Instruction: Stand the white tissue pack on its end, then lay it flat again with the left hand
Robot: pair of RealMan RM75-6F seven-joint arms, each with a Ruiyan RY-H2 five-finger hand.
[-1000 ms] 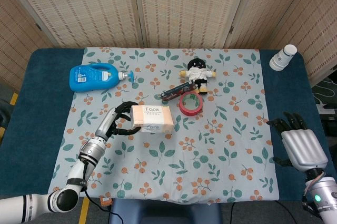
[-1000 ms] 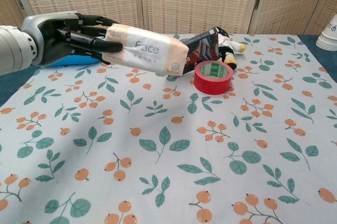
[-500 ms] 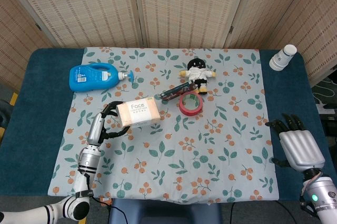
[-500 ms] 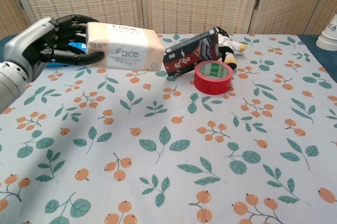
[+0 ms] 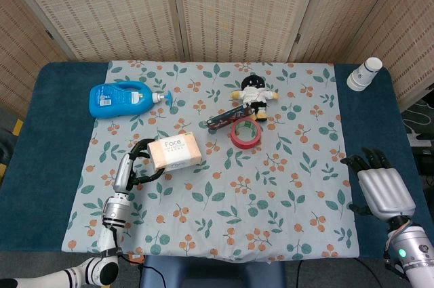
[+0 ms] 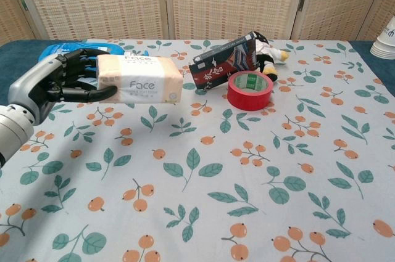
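Note:
The white tissue pack (image 5: 177,152) (image 6: 139,79), printed "Face" with peach ends, lies lengthwise and level in the grip of my left hand (image 5: 137,162) (image 6: 57,82). The dark fingers wrap its left end, thumb across its near face. In the chest view the pack is held above the floral cloth, not touching it. My right hand (image 5: 382,184) hovers near the table's right edge, fingers spread and holding nothing; only the head view shows it.
A blue detergent bottle (image 5: 122,99) lies at the back left. A red tape roll (image 5: 245,133) (image 6: 250,90), a dark snack packet (image 6: 223,61) and a small plush doll (image 5: 253,94) cluster right of the pack. A white cup stack (image 5: 365,73) stands far right.
The left hand has drawn the pack leftward and lower, away from the red tape. The pack has turned from tilted to level. The right hand has hardly moved.

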